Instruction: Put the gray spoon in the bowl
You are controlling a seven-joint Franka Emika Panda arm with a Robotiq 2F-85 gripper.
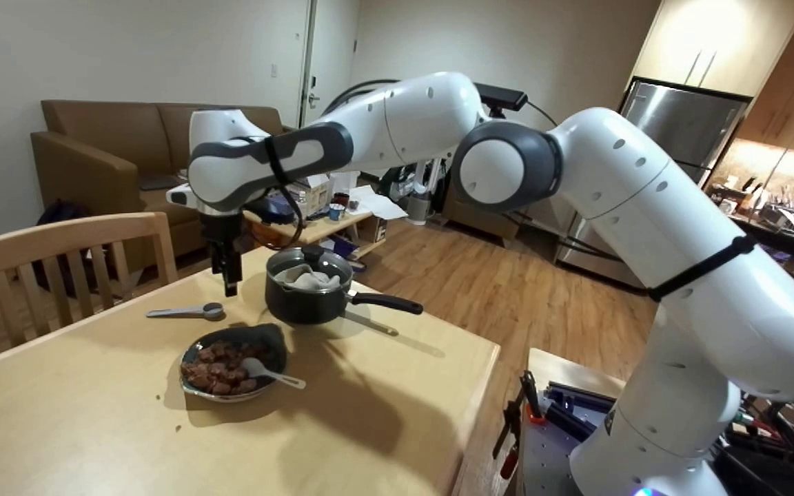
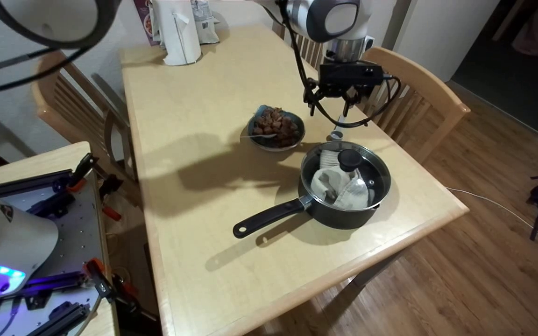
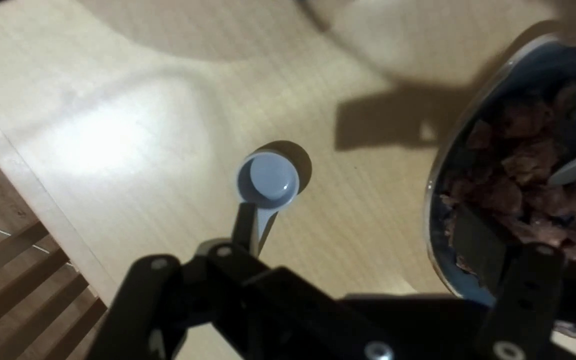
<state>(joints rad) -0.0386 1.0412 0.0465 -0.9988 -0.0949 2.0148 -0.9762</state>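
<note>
The gray spoon (image 1: 187, 313) lies flat on the table, a light-gray scoop with a round deep cup and a straight handle. It also shows in an exterior view (image 2: 336, 135) and in the wrist view (image 3: 268, 180), where a finger hides most of its handle. The bowl (image 1: 228, 397) is dark inside with a pale rim and holds brown chunks of food; it shows in an exterior view (image 2: 274, 149) and at the right of the wrist view (image 3: 430, 200). My gripper (image 3: 360, 220) is open and empty, above the table near the spoon (image 2: 329, 112), touching nothing.
A whitish spoon (image 1: 274, 375) rests in the bowl's food. A black lidded pot (image 1: 307, 303) with cloth-like contents stands beside the bowl, its handle (image 2: 269, 217) sticking out. Wooden chairs (image 1: 66, 238) line the table edge. White bags (image 2: 180, 37) stand at the table's end.
</note>
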